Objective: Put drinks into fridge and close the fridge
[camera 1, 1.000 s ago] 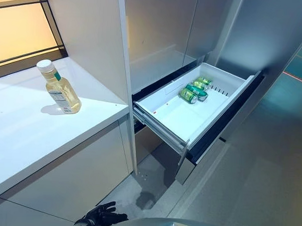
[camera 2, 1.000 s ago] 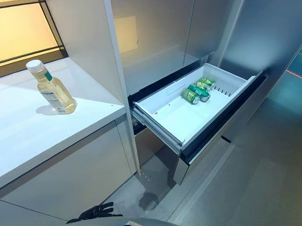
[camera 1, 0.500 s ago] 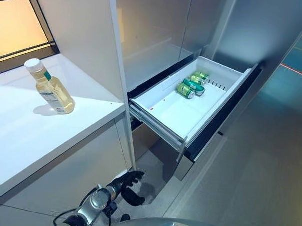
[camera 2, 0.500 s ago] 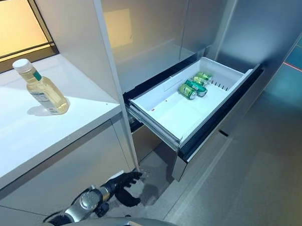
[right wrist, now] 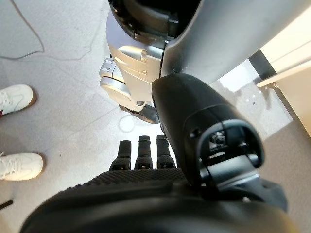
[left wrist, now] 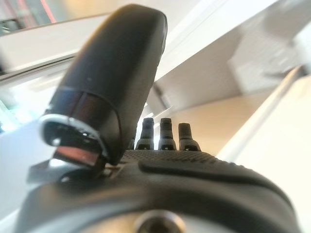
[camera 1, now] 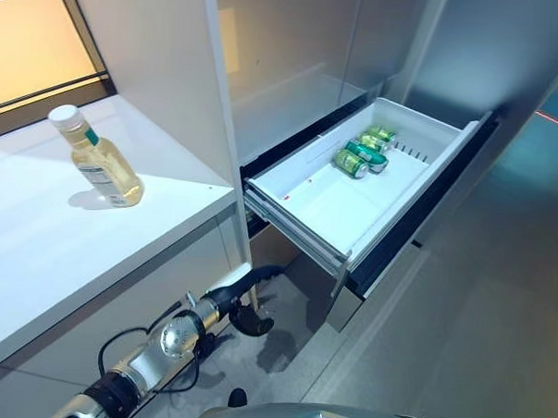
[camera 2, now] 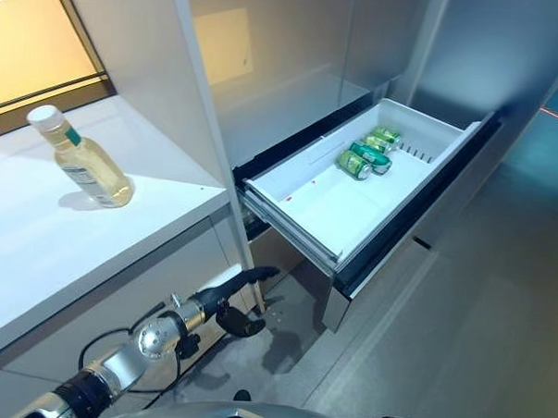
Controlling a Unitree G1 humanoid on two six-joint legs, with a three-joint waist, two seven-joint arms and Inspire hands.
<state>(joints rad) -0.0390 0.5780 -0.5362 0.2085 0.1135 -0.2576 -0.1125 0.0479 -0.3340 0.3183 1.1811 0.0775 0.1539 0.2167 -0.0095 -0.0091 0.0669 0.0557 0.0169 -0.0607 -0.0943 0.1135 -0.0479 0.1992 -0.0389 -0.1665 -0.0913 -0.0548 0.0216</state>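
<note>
A clear bottle of yellow drink (camera 1: 96,158) with a white cap stands upright on the white counter (camera 1: 55,255) at the left. The fridge's white drawer (camera 1: 339,207) is pulled out, and four green cans (camera 1: 363,154) lie at its far end. My left hand (camera 1: 242,298) is raised in front of the cabinet face below the counter's edge, between the counter and the drawer; it is open, holds nothing and touches nothing. My right hand (right wrist: 146,191) shows only in its wrist view, hanging open over the floor with straight fingers (right wrist: 141,153).
The drawer's dark steel front (camera 1: 418,210) juts into the floor space at the right. Closed steel fridge doors (camera 1: 295,52) rise above it. A white side panel (camera 1: 165,65) divides counter from fridge. A person's white shoes (right wrist: 17,97) stand on the floor near my right side.
My left arm has come up from the bottom edge and reached forward toward the cabinet front under the counter. The camera has shifted slightly. Bottle, cans and drawer are unmoved.
</note>
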